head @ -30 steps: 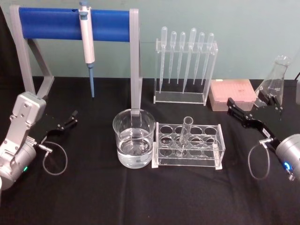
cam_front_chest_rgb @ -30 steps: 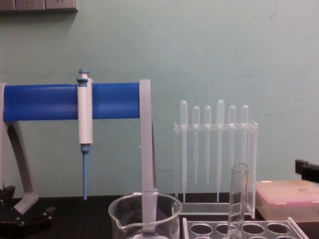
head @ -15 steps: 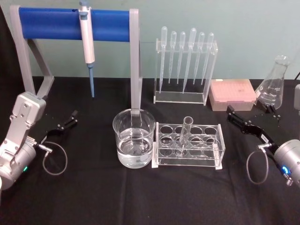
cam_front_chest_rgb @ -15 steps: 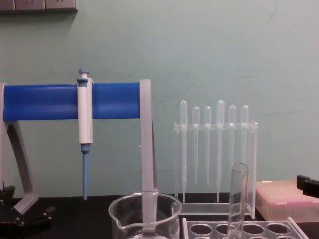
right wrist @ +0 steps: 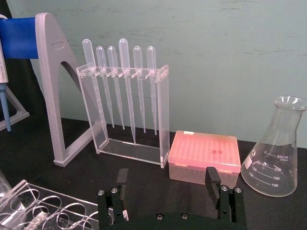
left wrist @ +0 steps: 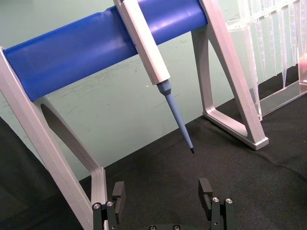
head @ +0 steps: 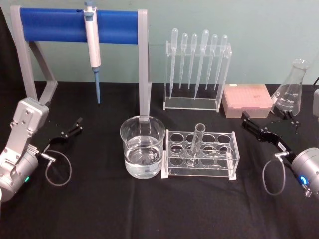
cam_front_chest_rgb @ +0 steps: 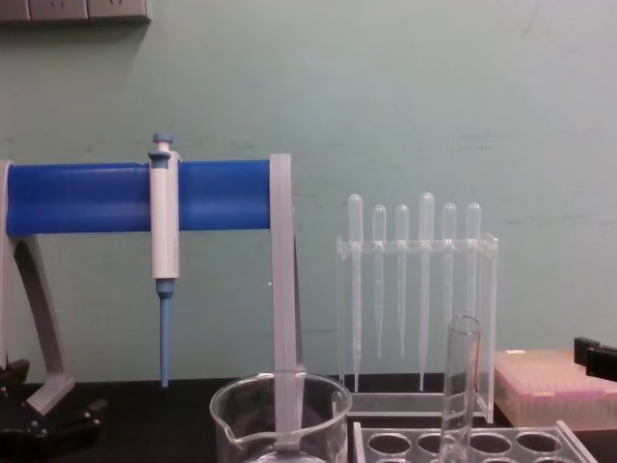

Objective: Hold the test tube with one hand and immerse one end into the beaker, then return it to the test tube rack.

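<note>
The test tube (head: 197, 143) stands upright in a clear rack (head: 233, 160) at the table's middle, its rim showing in the chest view (cam_front_chest_rgb: 461, 381). Just left of the rack sits the beaker (head: 142, 148), part filled with clear liquid (cam_front_chest_rgb: 280, 417). My right gripper (head: 270, 123) hovers right of the rack, open and holding nothing; its fingers (right wrist: 211, 176) stand wide apart in the right wrist view. My left gripper (head: 70, 130) rests at the far left, open, well away from the beaker, its fingers (left wrist: 206, 188) spread in the left wrist view.
A blue-barred stand (head: 60, 26) with a hanging pipettor (head: 92, 47) fills the back left. A rack of plastic pipettes (head: 197, 69) stands behind the tube rack. A pink tip box (head: 246, 99) and a conical flask (head: 291, 92) sit at the back right.
My right gripper has dropped a little lower and drawn back slightly compared with one second ago, then held still. The left arm, tube and beaker have not moved.
</note>
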Controlling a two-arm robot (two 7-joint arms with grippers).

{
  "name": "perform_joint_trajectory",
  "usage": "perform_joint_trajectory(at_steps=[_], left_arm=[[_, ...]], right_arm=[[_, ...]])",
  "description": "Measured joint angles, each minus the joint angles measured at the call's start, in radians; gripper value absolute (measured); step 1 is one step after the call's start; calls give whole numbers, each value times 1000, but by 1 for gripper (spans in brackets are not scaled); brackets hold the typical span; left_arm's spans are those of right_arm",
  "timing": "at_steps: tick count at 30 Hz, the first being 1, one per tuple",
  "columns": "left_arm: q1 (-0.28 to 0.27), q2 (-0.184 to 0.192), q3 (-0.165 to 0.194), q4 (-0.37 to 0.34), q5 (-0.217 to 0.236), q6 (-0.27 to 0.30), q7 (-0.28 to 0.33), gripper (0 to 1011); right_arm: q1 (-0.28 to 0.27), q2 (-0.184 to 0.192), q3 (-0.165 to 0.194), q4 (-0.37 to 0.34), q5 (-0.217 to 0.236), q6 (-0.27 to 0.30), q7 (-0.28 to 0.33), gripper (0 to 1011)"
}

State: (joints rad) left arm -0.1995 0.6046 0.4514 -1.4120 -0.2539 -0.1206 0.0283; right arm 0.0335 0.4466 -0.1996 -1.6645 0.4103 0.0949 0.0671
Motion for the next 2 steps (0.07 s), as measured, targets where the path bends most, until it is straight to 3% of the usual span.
perform_joint_trajectory(at_steps=[2], left_arm=[[0, 0, 0, 0, 0, 0, 0, 1000]], right_arm=[[0, 0, 0, 0, 0, 0, -1, 1002]])
